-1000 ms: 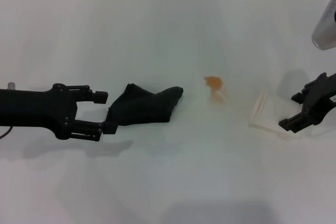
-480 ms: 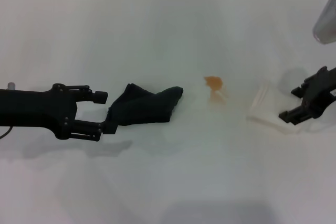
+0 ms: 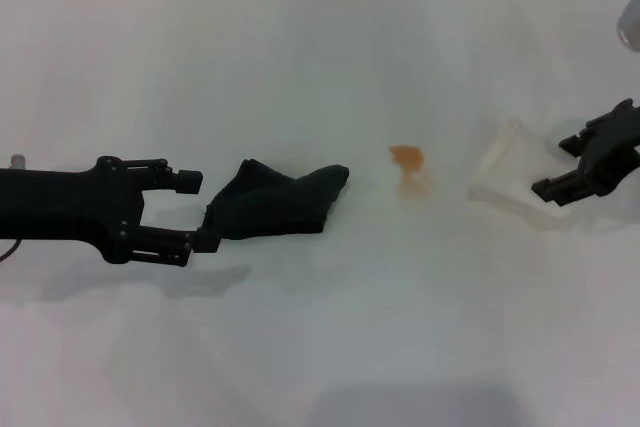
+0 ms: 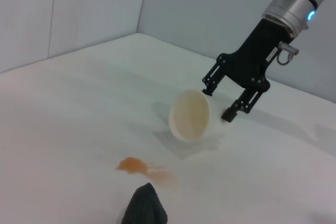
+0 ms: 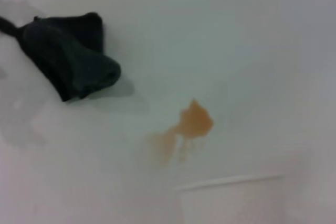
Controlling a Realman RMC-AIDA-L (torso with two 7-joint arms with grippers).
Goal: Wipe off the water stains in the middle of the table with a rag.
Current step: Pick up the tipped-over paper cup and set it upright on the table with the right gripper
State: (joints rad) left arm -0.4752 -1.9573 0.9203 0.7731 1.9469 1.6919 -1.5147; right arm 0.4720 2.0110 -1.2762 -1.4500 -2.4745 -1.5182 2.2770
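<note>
Big plain white table (image 3: 300,347) with a pale wall behind it, nothing much on it besides the mess and the two arms.

Starting on the left: the left gripper (image 3: 190,213) is held above the table with its fingers spread fairly wide, and the near end of the rag (image 3: 275,203) sits right below its fingertips, the lower finger hovering above the cloth by the look of it. It hasn't closed on the cloth. The rag is a dark crumpled lump stretched sideways, its long axis running pretty much in line with the arm, with its far end aimed toward the spill.

Next over, a little apart from the rag's far end, are the water stains (image 3: 408,163): a small orange-brown blot with a faint trickle below it, about mid-table. So the left arm is clearly the nearer one, and the stain lies straight ahead of it, past the rag. I'd guess a grab and a push forward along that same line would carry the cloth over the blot, with nothing between the two.

Further right there's an off-white cup (image 3: 505,175) tipped on its side, mouth facing the spill. The right gripper (image 3: 572,169) is at its base with fingers parted around it; I can't tell if it's truly gripping.
</note>
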